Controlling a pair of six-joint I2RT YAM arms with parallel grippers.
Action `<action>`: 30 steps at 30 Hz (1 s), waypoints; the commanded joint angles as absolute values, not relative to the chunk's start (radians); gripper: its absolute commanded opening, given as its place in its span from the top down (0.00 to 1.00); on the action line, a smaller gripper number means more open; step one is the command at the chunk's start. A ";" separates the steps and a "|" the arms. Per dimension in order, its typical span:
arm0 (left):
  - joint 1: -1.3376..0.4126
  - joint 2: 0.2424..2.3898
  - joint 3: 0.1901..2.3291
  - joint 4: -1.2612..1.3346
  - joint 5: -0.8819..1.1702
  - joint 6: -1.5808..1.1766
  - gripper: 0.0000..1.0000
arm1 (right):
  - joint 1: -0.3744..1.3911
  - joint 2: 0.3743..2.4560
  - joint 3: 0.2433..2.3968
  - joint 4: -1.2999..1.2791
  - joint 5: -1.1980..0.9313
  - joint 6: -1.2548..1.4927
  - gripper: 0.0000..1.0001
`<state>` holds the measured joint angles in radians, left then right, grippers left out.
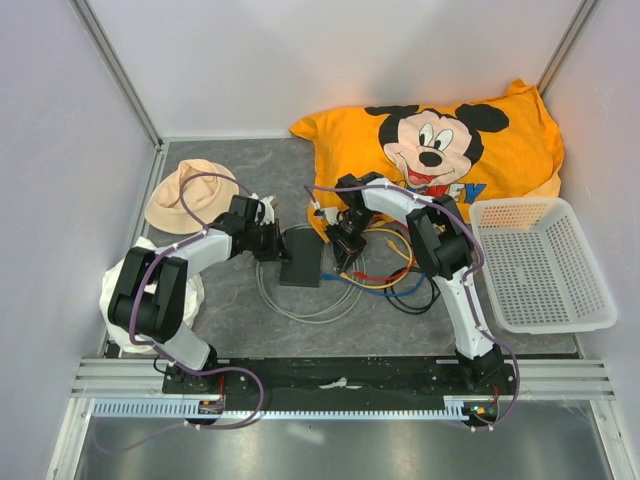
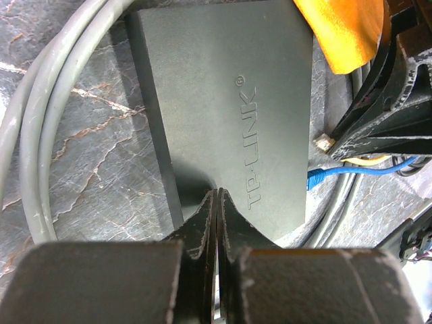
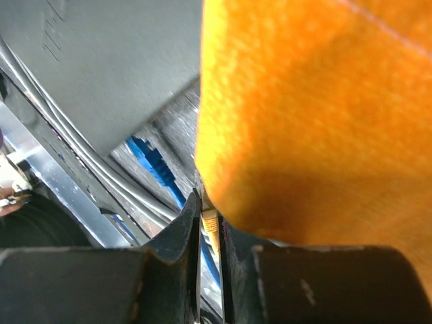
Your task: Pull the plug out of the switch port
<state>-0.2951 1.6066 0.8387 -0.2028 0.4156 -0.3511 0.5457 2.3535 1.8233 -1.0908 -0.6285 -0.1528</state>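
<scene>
The switch [image 1: 300, 258] is a flat dark grey TP-LINK box [image 2: 229, 101] lying on the mat. My left gripper [image 1: 272, 243] is shut, and its closed tips [image 2: 217, 194] rest on the switch's top near one edge. My right gripper [image 1: 343, 250] is shut on a yellow plug [image 3: 210, 224], jaws [image 3: 209, 206] close around it. In the left wrist view the plug's clear tip [image 2: 326, 143] sits just off the switch's socket side, a small gap between them. A blue plug [image 2: 317, 179] sits against that same side, also seen in the right wrist view [image 3: 148, 158].
An orange Mickey pillow [image 1: 440, 140] lies behind and partly under my right gripper [image 3: 317, 101]. A white mesh basket [image 1: 545, 265] stands at the right. A beige hat [image 1: 190, 195] and white cloth [image 1: 125, 280] lie at the left. Grey cable loops [image 1: 300, 305] and coloured cables [image 1: 400, 282] surround the switch.
</scene>
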 commanded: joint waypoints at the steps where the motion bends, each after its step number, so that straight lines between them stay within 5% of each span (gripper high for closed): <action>1: -0.305 1.631 0.807 -0.276 0.328 -0.302 0.98 | 0.503 2.386 1.812 -1.051 -0.372 -0.294 1.00; 5: -0.307 1.600 0.792 -0.256 0.353 -0.296 0.98 | 0.419 2.170 1.810 -0.980 -0.531 -0.351 1.00; 10: -0.305 1.582 0.788 -0.241 0.367 -0.284 0.98 | 0.385 2.014 1.818 -0.842 -0.119 -0.321 1.00; 16: -0.304 1.569 0.788 -0.227 0.390 -0.275 0.98 | 0.304 2.003 1.738 -0.854 0.078 -0.253 1.00; 22: -0.305 1.549 0.781 -0.216 0.396 -0.268 0.99 | 0.302 1.962 1.569 -0.925 -0.095 -0.261 1.00; 25: -0.305 1.540 0.773 -0.215 0.396 -0.268 0.98 | 0.313 1.973 1.520 -0.956 -0.199 -0.273 0.78; 26: -0.305 1.536 0.773 -0.213 0.397 -0.267 0.98 | 0.313 1.986 1.534 -0.994 -0.219 -0.279 0.61; 30: -0.305 1.513 0.776 -0.221 0.403 -0.241 0.98 | 0.314 1.993 1.681 -1.012 -0.432 -0.316 0.42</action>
